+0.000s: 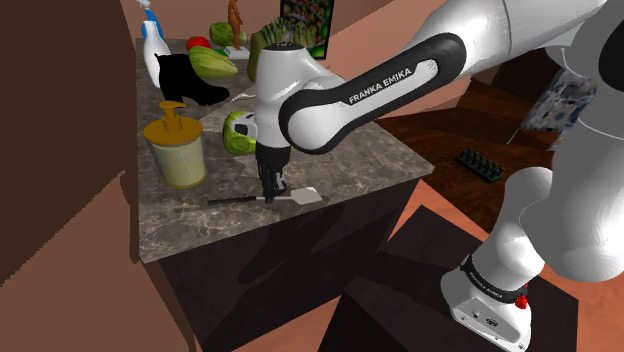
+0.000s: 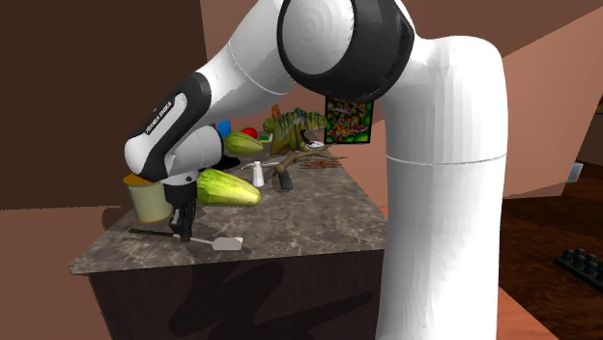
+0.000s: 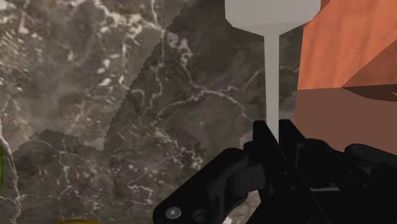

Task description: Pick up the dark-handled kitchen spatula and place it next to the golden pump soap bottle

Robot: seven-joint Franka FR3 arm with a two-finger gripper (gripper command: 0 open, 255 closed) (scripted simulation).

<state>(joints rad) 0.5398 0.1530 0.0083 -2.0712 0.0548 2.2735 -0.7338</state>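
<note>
The marble countertop [image 1: 380, 160] bears the golden soap bottle [image 1: 177, 150]. The spatula [image 1: 305, 197] is laid flat nearby, its dark handle end turned toward the bottle. The gripper [image 1: 270, 190] is set down across its mid-shaft. In the wrist view the fingers [image 3: 289, 137] are seen clasped on the pale shaft, a contact left unresolved by the shoulder view.
</note>
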